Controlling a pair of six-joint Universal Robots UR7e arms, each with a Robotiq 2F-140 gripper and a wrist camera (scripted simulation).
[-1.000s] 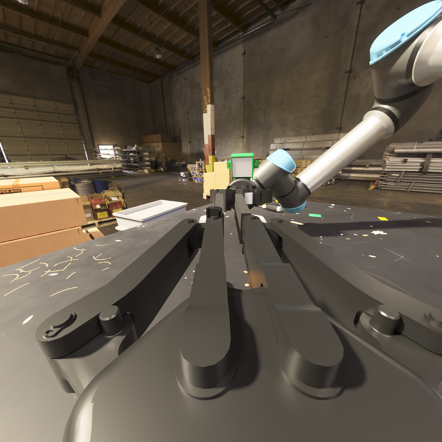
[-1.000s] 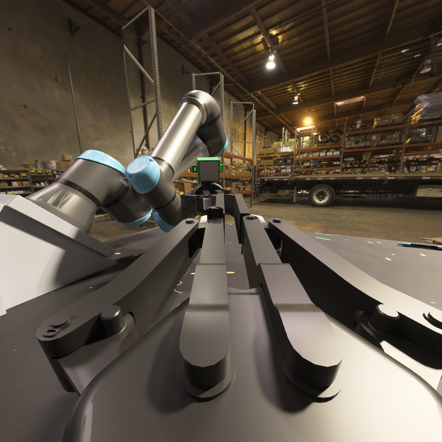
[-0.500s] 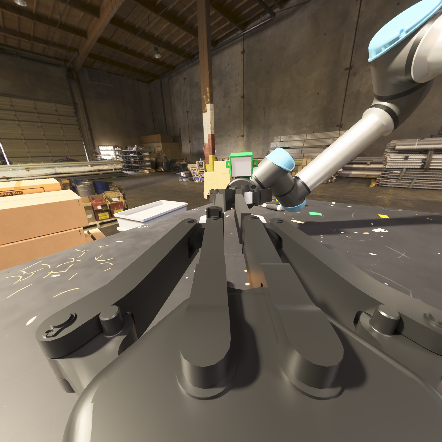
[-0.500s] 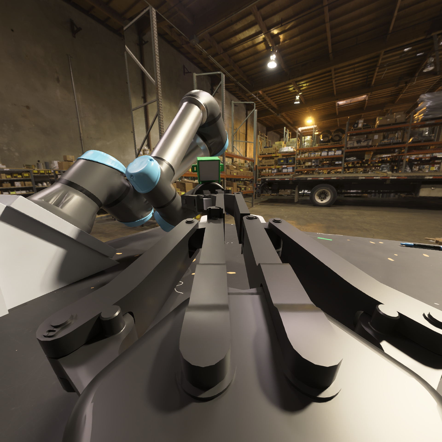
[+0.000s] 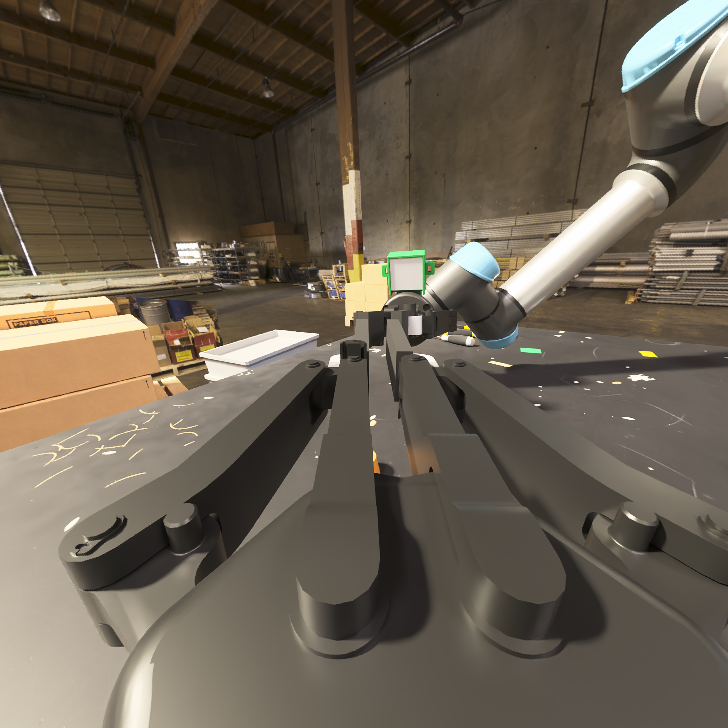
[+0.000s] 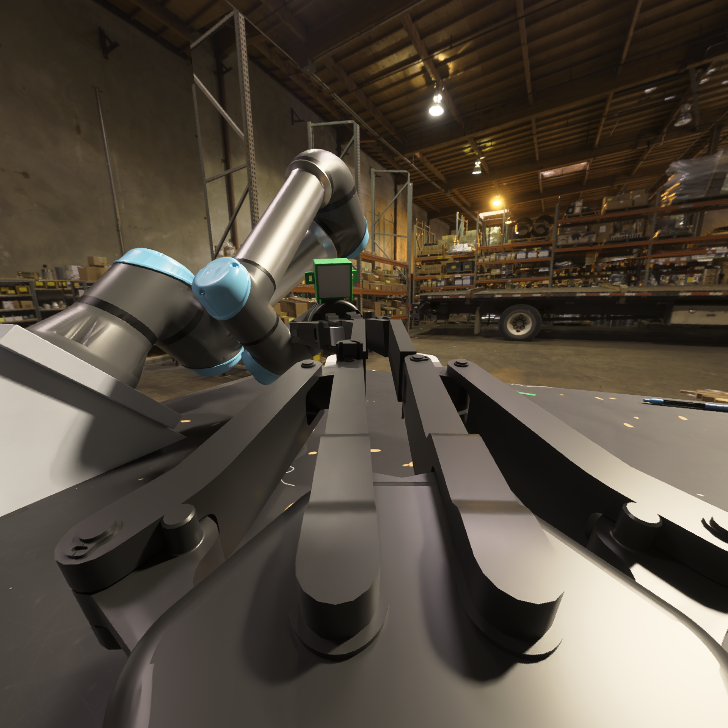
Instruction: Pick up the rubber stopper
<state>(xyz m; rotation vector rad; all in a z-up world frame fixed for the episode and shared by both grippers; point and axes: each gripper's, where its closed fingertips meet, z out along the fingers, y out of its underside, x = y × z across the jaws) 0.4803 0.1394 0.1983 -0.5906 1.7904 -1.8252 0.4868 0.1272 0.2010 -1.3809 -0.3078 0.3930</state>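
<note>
Rubber stopper: only a small orange sliver shows in the left wrist view, just below the middle of the frame, at the near end of the slit between the two fingers. It lies on the bench beneath the left pincer; the fingers hide most of it. An orange glow shows on the inner face of the finger to its right. The stopper does not show in the right wrist view.

Left pincer: fingers drawn together, with only a narrow slit between them, and nothing gripped. It sits low over the bench and is aimed at the right arm, which comes down from the upper right of the frame.

Right pincer: fingers likewise drawn together and nothing gripped. It is aimed at the left arm, which fills the left centre of the frame.

Other items on the bench:
- White tray, at the far edge, left of centre.
- Green tile and yellow tile, right of centre, well apart from the stopper.
- Blue pen, at the right edge of the right wrist view.
</note>
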